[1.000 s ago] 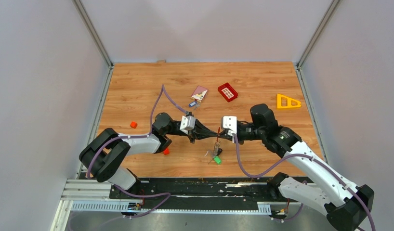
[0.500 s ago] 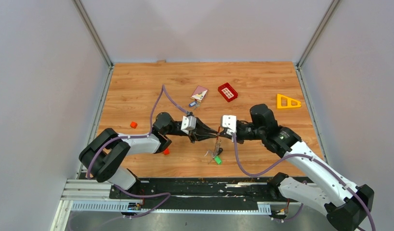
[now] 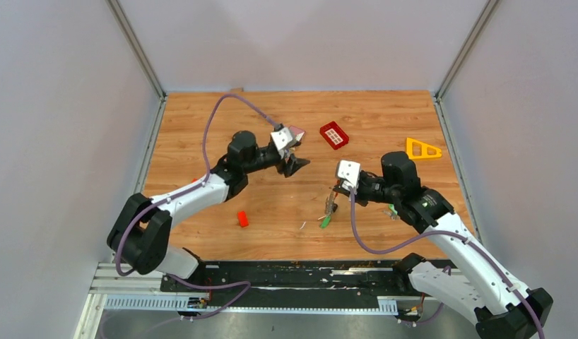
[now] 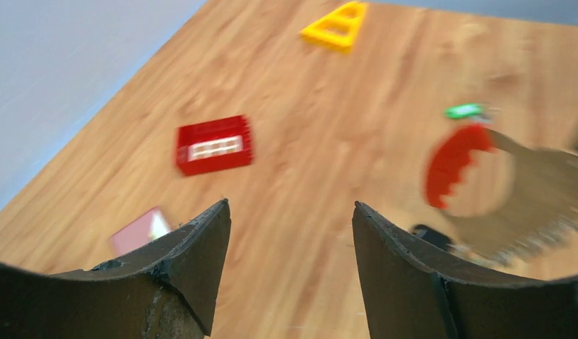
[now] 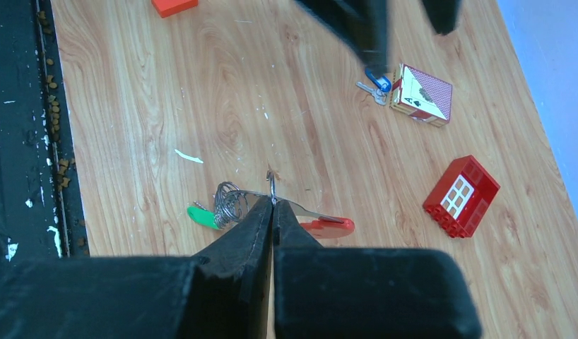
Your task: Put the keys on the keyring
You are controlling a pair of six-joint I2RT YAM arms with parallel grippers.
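Right gripper (image 5: 272, 203) clamped on the keyring (image 5: 327, 227), left gripper (image 4: 290, 212) spread wide and empty
Green key (image 5: 199, 216) touches the keyring's coil at 8 o'clock; blue key (image 5: 376, 80) lies at the card box's (image 5: 422, 94) 9 o'clock

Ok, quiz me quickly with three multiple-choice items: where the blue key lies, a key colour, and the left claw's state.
1. The blue key lies: A) in the left claw; B) beside the card box; C) in the right claw.
2. The key head by the right claw is: A) green; B) black; C) yellow.
3. The left claw is: A) shut on a key; B) shut on the card box; C) open, holding nothing.
Answers: B, it shows next to the box; A, a green key sits beside the gripped keyring; C, its jaws stand apart, nothing between.
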